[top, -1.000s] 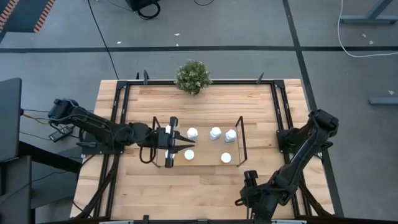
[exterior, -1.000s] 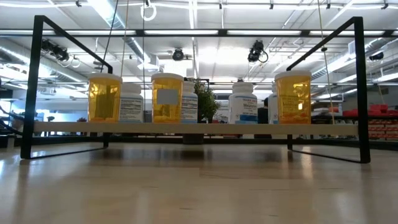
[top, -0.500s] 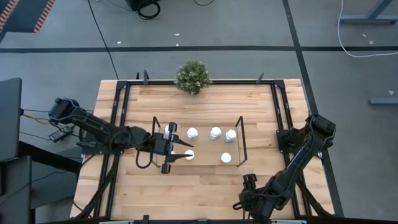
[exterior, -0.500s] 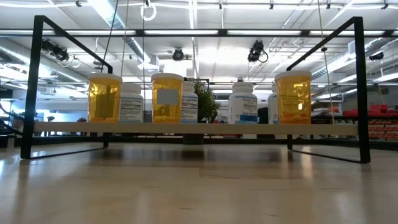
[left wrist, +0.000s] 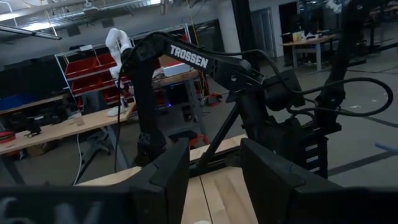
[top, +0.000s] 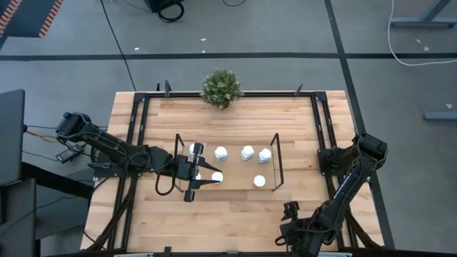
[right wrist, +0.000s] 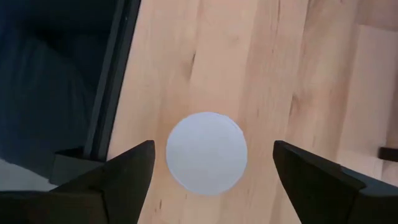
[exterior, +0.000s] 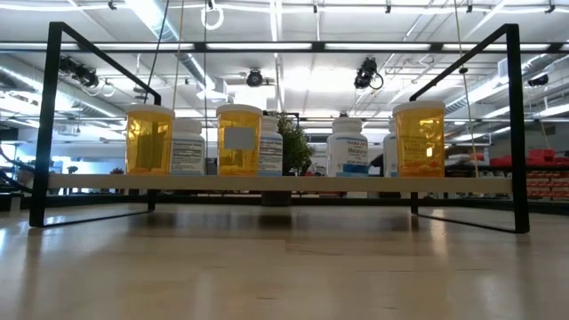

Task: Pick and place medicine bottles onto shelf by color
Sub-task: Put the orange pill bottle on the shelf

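The shelf [top: 227, 165] [exterior: 267, 181] holds several medicine bottles: three orange ones [exterior: 240, 140] in the near row and whitish ones [exterior: 348, 147] behind. From above their white caps [top: 247, 152] show. My left gripper [top: 208, 176] [left wrist: 214, 180] hovers open over the shelf's left end, beside the near-left cap [top: 216, 177], and holds nothing. My right gripper [top: 290, 211] [right wrist: 211, 163] is open near the table's near right edge. It points down, with its fingers on either side of a white cap [right wrist: 206, 152] but apart from it.
A small potted plant [top: 221, 87] stands at the table's far edge. Black frame rails [top: 140, 121] run along the table's left and right sides. Bare wood [top: 214, 221] lies between the shelf and the near edge.
My left gripper has drawn back from the shelf's left end toward the table's near edge and slightly left, uncovering the far-left cap. My right arm has shifted toward the near edge. The bottles on the shelf have stayed in place.
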`<action>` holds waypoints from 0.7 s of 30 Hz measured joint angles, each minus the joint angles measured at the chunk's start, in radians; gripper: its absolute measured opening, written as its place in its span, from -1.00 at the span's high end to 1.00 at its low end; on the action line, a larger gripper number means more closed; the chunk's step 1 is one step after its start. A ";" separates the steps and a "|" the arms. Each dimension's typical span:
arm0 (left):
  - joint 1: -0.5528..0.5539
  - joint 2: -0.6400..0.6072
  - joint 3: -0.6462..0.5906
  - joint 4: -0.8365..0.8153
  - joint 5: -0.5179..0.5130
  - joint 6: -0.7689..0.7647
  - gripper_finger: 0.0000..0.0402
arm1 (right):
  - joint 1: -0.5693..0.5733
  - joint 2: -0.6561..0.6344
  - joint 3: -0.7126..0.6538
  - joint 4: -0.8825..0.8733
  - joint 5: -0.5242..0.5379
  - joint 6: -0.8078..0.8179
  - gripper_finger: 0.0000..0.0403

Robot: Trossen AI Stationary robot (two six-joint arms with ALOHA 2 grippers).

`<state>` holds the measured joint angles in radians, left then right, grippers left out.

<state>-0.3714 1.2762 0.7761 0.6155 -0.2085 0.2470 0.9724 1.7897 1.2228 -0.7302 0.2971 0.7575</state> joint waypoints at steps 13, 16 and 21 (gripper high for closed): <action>0.000 0.000 0.000 -0.017 0.000 -0.001 0.27 | 0.004 0.000 -0.004 0.035 -0.011 -0.017 -0.60; 0.000 0.000 0.000 -0.018 0.000 -0.001 0.29 | 0.013 -0.001 -0.026 0.065 -0.010 -0.016 -0.58; 0.000 0.000 0.000 -0.022 0.000 -0.001 0.30 | 0.014 -0.001 -0.087 0.128 -0.008 0.004 -0.58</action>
<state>-0.3710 1.2766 0.7761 0.5938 -0.2085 0.2462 0.9861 1.7885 1.1363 -0.6018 0.2890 0.7612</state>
